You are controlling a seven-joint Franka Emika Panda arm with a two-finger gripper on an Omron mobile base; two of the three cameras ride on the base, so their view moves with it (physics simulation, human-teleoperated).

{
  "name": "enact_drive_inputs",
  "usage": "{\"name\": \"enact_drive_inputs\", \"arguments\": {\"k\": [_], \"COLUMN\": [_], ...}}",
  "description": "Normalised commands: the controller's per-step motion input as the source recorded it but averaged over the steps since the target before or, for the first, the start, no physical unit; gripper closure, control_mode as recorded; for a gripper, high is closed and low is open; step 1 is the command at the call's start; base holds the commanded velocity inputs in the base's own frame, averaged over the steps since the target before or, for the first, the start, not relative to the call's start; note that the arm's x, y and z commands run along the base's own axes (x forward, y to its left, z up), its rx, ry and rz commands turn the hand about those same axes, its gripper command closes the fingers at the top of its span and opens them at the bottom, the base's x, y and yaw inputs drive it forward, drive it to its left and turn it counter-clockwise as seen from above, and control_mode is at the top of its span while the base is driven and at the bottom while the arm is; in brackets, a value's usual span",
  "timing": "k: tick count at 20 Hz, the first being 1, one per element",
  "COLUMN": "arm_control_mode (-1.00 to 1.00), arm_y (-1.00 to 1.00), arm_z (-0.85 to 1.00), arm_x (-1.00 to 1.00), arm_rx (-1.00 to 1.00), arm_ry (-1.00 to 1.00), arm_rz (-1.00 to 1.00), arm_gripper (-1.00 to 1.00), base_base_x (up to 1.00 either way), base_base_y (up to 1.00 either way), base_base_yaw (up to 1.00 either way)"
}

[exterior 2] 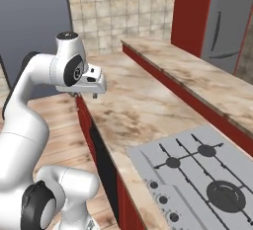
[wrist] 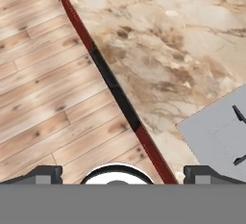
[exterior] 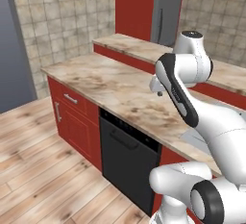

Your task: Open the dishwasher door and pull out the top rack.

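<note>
Fingers (wrist: 48, 172) spread and empty, I hover over the counter's (exterior: 110, 86) front edge, and descending blind could miss the dishwasher door's (exterior: 126, 163) handle (exterior: 124, 140).

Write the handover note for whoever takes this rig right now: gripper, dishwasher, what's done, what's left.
Gripper: open, empty, held high over the front edge of the marble counter, looking straight down.
Dishwasher door: black panel under the counter, shut, between the red cabinet and the arm's base. Its bar handle runs near the top edge, untouched.
Top rack: behind the shut door, so its state cannot be told.
Stovetop sits on the counter to the right of the dishwasher.
Done: nothing yet.
Left: bring the gripper down to the handle, pull the door open, then draw the top rack out.
</note>
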Motion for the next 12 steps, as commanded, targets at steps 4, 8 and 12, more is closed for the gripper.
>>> {"name": "enact_drive_inputs", "arguments": {"k": [4, 8, 12], "arm_control_mode": [1.0, -1.0, -1.0], "arm_y": [0.0, 0.06, 0.32], "arm_z": [0.0, -0.09, -0.65], "arm_x": [0.0, 0.0, 0.17], "arm_rx": [0.0, 0.0, -0.16], "arm_ry": [0.0, 0.09, 0.08], "arm_rz": [0.0, 0.01, 0.05], "arm_gripper": [-1.0, -1.0, -1.0], "base_base_x": [0.56, 0.0, 0.0], "base_base_y": [-0.33, 0.0, 0.0], "base_base_yaw": [0.12, 0.07, 0.0]}}
